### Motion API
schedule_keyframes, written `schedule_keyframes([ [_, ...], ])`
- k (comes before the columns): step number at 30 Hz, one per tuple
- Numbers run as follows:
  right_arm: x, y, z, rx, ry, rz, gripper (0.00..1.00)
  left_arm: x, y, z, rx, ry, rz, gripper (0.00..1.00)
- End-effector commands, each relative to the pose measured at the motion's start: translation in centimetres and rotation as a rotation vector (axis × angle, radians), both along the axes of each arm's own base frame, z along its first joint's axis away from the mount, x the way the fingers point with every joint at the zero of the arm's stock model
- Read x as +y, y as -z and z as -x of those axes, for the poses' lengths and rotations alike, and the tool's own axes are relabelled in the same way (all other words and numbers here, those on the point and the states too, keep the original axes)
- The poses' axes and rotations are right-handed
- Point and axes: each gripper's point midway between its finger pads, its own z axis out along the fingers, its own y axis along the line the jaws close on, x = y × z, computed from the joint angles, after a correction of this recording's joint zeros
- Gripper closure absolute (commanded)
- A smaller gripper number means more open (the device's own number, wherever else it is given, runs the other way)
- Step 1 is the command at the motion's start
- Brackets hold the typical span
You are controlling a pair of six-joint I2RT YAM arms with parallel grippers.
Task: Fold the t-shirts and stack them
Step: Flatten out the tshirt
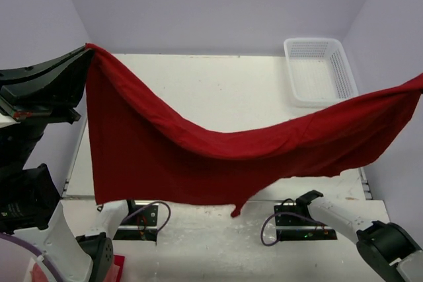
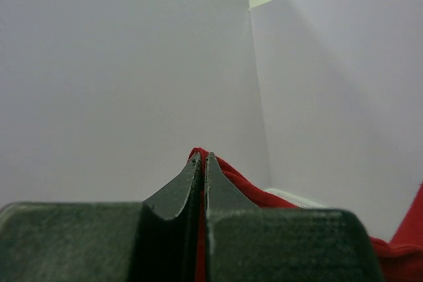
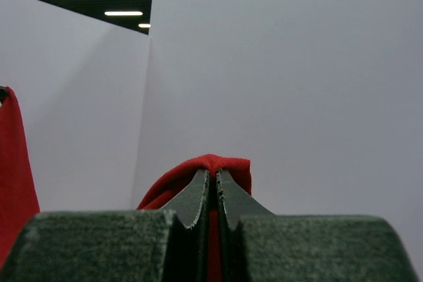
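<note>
Two pinch points: left gripper (image 2: 201, 158) and right gripper (image 3: 213, 174) each clamped on the red t-shirt (image 1: 198, 156) edge, which sags limp, likely light, nearside of the basket (image 1: 344, 64), so grip hems.

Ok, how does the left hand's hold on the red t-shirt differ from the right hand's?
The left hand pinches a thin edge of the red t-shirt, barely showing past its tips; the right hand has a thick fold bulging over its tips. In the overhead view the left hand's corner sits higher in the picture than the right hand's. Both are shut on the t-shirt, which sags between them.
</note>
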Motion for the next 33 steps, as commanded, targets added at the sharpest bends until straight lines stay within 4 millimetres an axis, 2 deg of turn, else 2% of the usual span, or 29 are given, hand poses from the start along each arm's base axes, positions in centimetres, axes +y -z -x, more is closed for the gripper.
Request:
schedule_keyframes([
  [1, 1.2, -0.7, -1.3, 0.002, -0.031, 0.009, 1.0, 0.7, 0.1, -2.2, 0.059, -0.008, 0.053, 1.0],
  [2, 1.3, -0.7, -2.0, 0.009, -0.016, 0.009, 1.0, 1.0, 0.6, -3.3, 0.079, -0.015, 0.065, 1.0],
  [3, 1.4, -0.7, -2.6, 0.011, -0.002, 0.019, 1.0, 1.5, 2.0, -5.6, 0.135, -0.02, 0.085, 1.0],
  [5, 1.9, -0.6, -5.2, 0.044, 0.034, 0.029, 1.0, 1.9, 3.2, -8.1, 0.176, -0.018, 0.1, 1.0],
  [6, 2.1, -0.6, -6.1, 0.05, 0.053, 0.04, 1.0, 2.5, 4.9, -10.7, 0.234, -0.033, 0.121, 1.0],
  [7, 2.4, -0.1, -8.2, 0.088, 0.086, 0.044, 1.0, 3.0, 5.8, -12.1, 0.265, -0.052, 0.131, 1.0],
  [8, 2.6, 0.4, -9.3, 0.11, 0.101, 0.053, 1.0, 3.8, 7.6, -14.4, 0.321, -0.086, 0.154, 1.0],
  [9, 2.9, 1.1, -10.5, 0.133, 0.117, 0.069, 1.0, 4.2, 9.0, -15.9, 0.36, -0.1, 0.164, 1.0],
  [11, 3.9, 4.0, -14.7, 0.23, 0.167, 0.106, 1.0, 5.4, 12.4, -19.6, 0.456, -0.144, 0.184, 1.0],
  [12, 4.8, 6.6, -17.5, 0.299, 0.191, 0.154, 1.0, 6.0, 16.1, -22.4, 0.541, -0.16, 0.195, 1.0],
  [13, 5.2, 7.7, -19.1, 0.326, 0.213, 0.169, 1.0, 6.4, 18.1, -23.9, 0.585, -0.176, 0.203, 1.0],
  [14, 5.5, 9.5, -21.6, 0.377, 0.255, 0.196, 1.0, 7.0, 21.7, -25.7, 0.661, -0.2, 0.217, 1.0],
  [15, 6.0, 12.2, -24.1, 0.438, 0.277, 0.23, 1.0, 7.5, 24.2, -27.7, 0.716, -0.215, 0.224, 1.0],
  [16, 6.8, 14.5, -26.6, 0.496, 0.285, 0.263, 1.0, 7.9, 27.6, -29.0, 0.785, -0.236, 0.232, 1.0],
  [17, 7.4, 16.1, -28.0, 0.537, 0.27, 0.278, 1.0, 8.1, 28.7, -29.9, 0.791, -0.237, 0.234, 1.0],
  [18, 7.4, 19.0, -30.0, 0.603, 0.281, 0.3, 1.0, 8.4, 30.9, -31.5, 0.821, -0.245, 0.233, 1.0],
  [19, 7.6, 20.2, -31.5, 0.617, 0.275, 0.297, 1.0, 8.9, 32.8, -32.5, 0.857, -0.274, 0.242, 1.0],
  [20, 8.2, 22.7, -33.6, 0.671, 0.271, 0.303, 1.0, 9.3, 36.0, -33.9, 0.926, -0.286, 0.246, 1.0],
  [22, 8.3, 27.0, -36.8, 0.752, 0.267, 0.325, 1.0, 10.0, 39.4, -35.6, 0.976, -0.322, 0.256, 1.0],
  [23, 8.9, 30.8, -39.3, 0.832, 0.267, 0.363, 1.0, 10.4, 42.9, -36.8, 1.062, -0.341, 0.254, 1.0],
  [25, 8.7, 34.3, -42.0, 0.895, 0.285, 0.392, 1.0, 10.7, 45.8, -38.3, 1.089, -0.35, 0.237, 1.0],
  [26, 8.8, 35.7, -43.1, 0.915, 0.288, 0.404, 1.0, 11.0, 46.4, -39.1, 1.109, -0.353, 0.237, 1.0],
  [27, 8.8, 38.4, -45.2, 0.964, 0.297, 0.422, 1.0, 11.1, 49.1, -40.3, 1.152, -0.349, 0.219, 1.0],
  [28, 8.8, 39.5, -46.1, 0.983, 0.296, 0.429, 1.0, 10.9, 50.0, -41.0, 1.155, -0.335, 0.216, 1.0],
  [29, 8.8, 39.2, -47.1, 0.976, 0.298, 0.424, 1.0, 10.5, 51.3, -42.1, 1.165, -0.302, 0.213, 1.0],
  [30, 8.8, 41.6, -48.2, 1.022, 0.301, 0.44, 1.0, 10.3, 51.4, -42.7, 1.151, -0.279, 0.2, 1.0],
  [33, 8.7, 42.1, -49.8, 1.022, 0.305, 0.453, 1.0, 10.1, 52.5, -44.0, 1.142, -0.26, 0.178, 1.0],
])
